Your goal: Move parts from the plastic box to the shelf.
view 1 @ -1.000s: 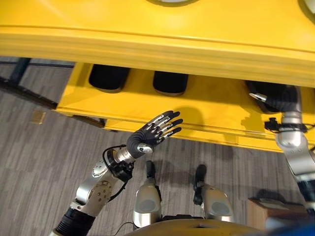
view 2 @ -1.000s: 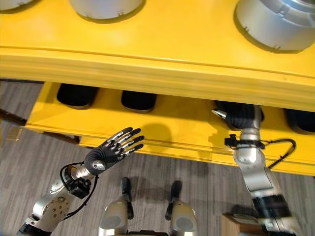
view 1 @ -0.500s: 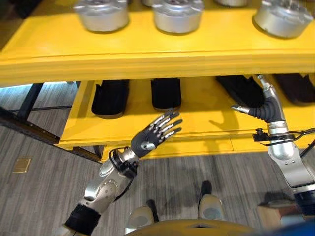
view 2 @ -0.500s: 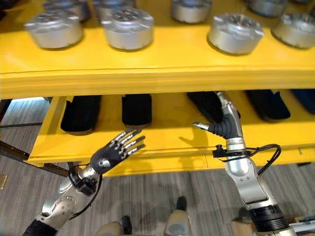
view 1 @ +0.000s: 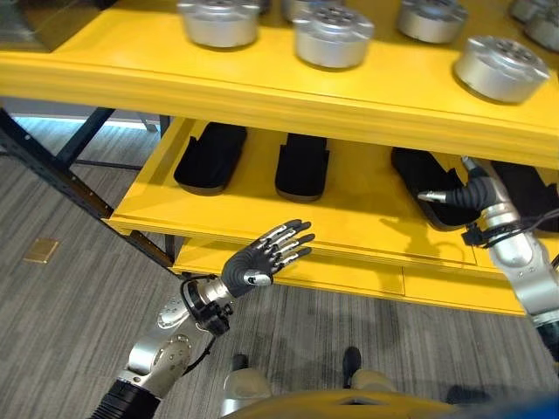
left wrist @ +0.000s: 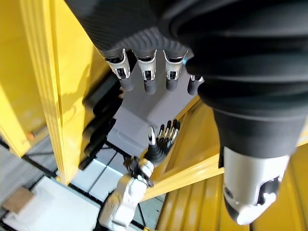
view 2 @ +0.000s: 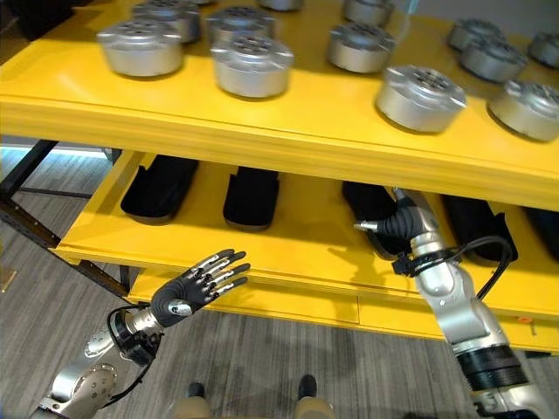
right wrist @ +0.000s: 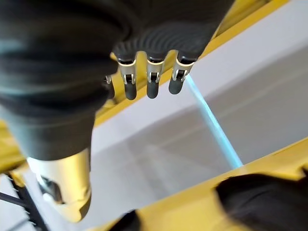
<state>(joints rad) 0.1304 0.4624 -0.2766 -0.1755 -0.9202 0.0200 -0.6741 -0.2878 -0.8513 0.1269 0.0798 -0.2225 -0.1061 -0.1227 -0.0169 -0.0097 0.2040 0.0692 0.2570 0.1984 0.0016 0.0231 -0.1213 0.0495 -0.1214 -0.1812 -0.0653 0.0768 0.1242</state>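
Observation:
The yellow shelf has at least three levels. Several round silver parts (view 2: 251, 65) stand on its upper level (view 2: 262, 131). Several black parts (view 1: 301, 166) lie on a lower level (view 1: 349, 209). My left hand (view 1: 260, 260) is open with spread fingers (left wrist: 144, 77) and holds nothing, just before the lower level's front edge. My right hand (view 1: 465, 194) reaches in over the lower level, right beside one black part (view 1: 412, 170). Its fingers (right wrist: 151, 79) are straight and hold nothing; the left wrist view shows this hand (left wrist: 161, 139) from the far side.
A dark metal frame leg (view 1: 52, 161) slants down at the shelf's left end. Grey plank floor (view 1: 61, 332) lies below, with a small brass plate (view 1: 41, 251) set into it.
The camera has tilted up, bringing the upper level and its silver parts into view. My right hand has lifted off the black part and drawn back slightly. The left hand stays open.

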